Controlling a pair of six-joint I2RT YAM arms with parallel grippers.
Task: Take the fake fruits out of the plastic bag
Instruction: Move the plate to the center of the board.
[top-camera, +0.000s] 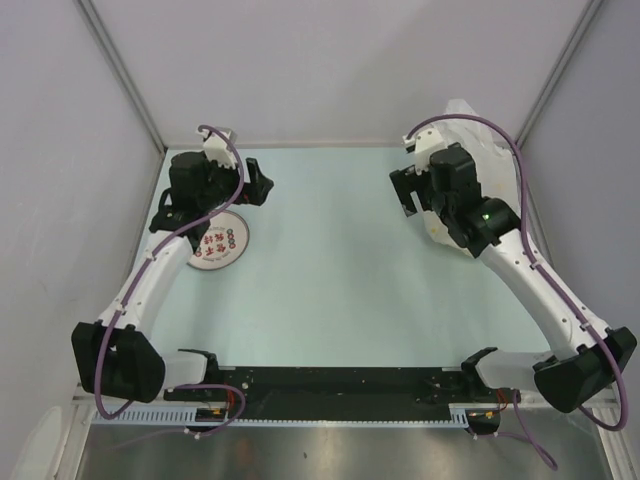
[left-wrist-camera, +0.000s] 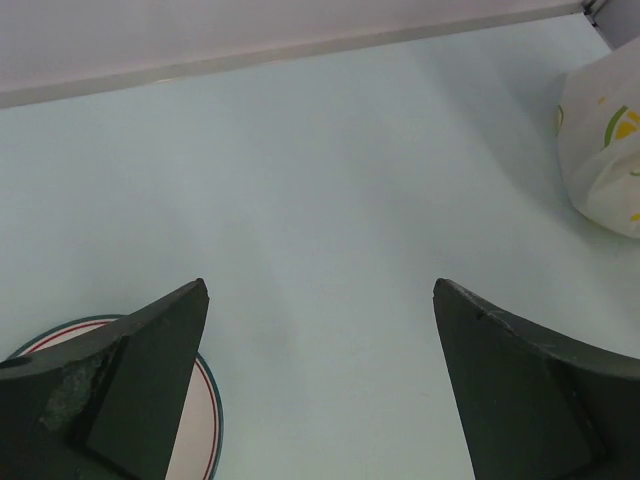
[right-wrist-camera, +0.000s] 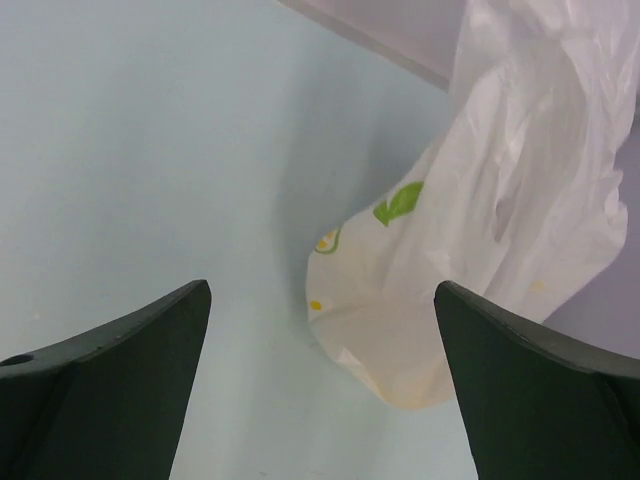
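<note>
The plastic bag (top-camera: 488, 140) is white and crinkly with green and yellow marks. It lies at the far right of the table, mostly behind my right arm. It fills the right of the right wrist view (right-wrist-camera: 480, 250) and shows at the right edge of the left wrist view (left-wrist-camera: 605, 170). No fake fruits are visible; they are hidden or out of view. My right gripper (top-camera: 398, 192) is open and empty, just left of the bag, with its jaws wide apart (right-wrist-camera: 322, 285). My left gripper (top-camera: 262, 182) is open and empty at the far left (left-wrist-camera: 320, 285).
A round white plate (top-camera: 220, 245) with red marks lies under my left arm; its rim shows in the left wrist view (left-wrist-camera: 208, 420). Grey walls enclose the pale green table (top-camera: 330, 260) at back and sides. A black rail (top-camera: 330, 385) runs along the near edge.
</note>
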